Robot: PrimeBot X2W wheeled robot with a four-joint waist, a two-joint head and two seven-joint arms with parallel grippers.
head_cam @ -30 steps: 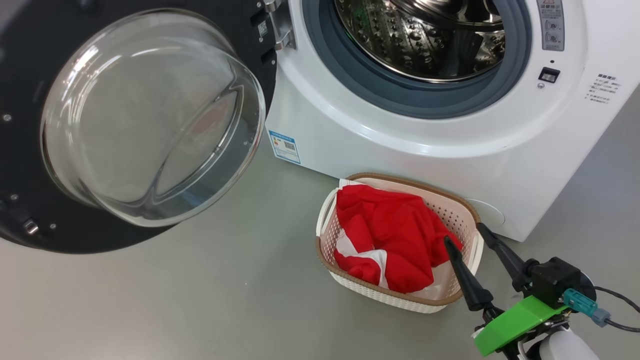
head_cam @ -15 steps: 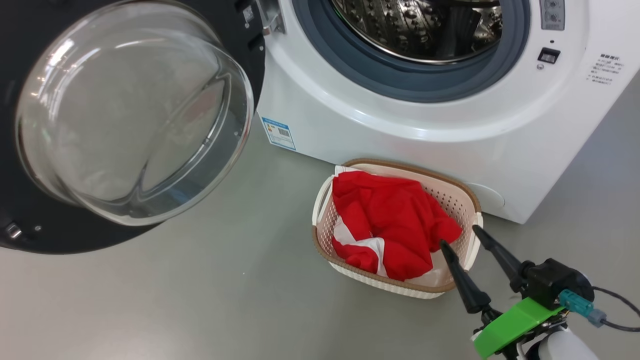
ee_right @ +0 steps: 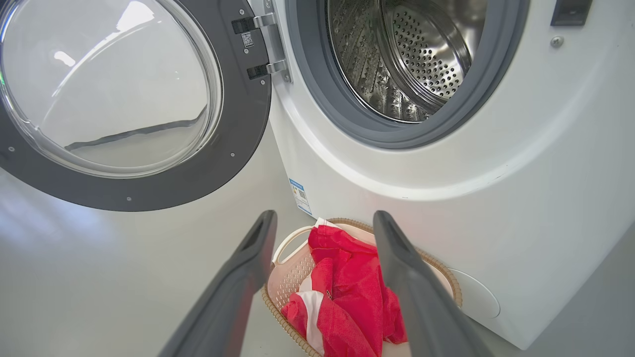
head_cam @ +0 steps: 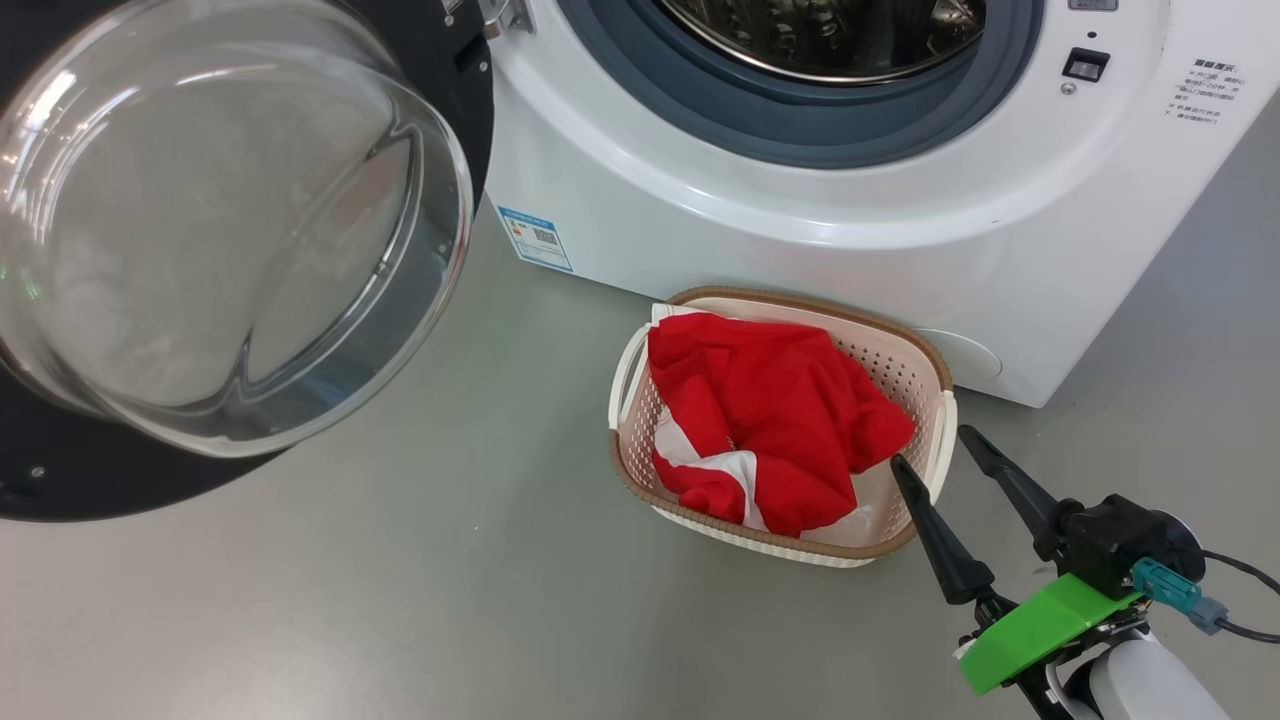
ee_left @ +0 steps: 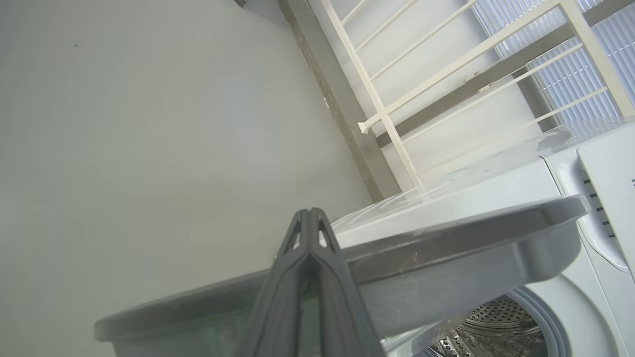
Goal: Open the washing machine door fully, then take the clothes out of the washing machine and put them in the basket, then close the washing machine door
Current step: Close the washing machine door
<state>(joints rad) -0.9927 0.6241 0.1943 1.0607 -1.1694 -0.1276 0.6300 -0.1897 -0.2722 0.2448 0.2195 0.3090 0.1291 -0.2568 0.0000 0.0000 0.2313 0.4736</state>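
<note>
Right gripper (head_cam: 930, 446) open, empty. Washing machine door (head_cam: 220, 230), upper left of it, likely rigid, slick: push its outer edge.

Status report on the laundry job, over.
Right gripper open beside basket. Left gripper shut. Clothes in basket, drum looks empty, door open. Nothing seen blocking door.

Room inventory, as seen from the floor beside the work:

- Floor (head_cam: 400, 600): smooth pale grey sheet with no visible seams and a few tiny dark specks. A soft bluish-white glare patch (ee_right: 44, 233) lies on it.
- Skirting strip (ee_left: 342, 114): mottled grey-brown, running where floor meets wall.
- Wall (ee_left: 436, 54): plain white, unmarked.
- Rail frame (ee_left: 369, 91): cream-white bars, one long post crossed by several thinner rails, standing against the wall.
- Window blinds (ee_left: 570, 84): pale blue-white slats, brightly lit.
- Light: even and diffuse, shadows faint.
</note>
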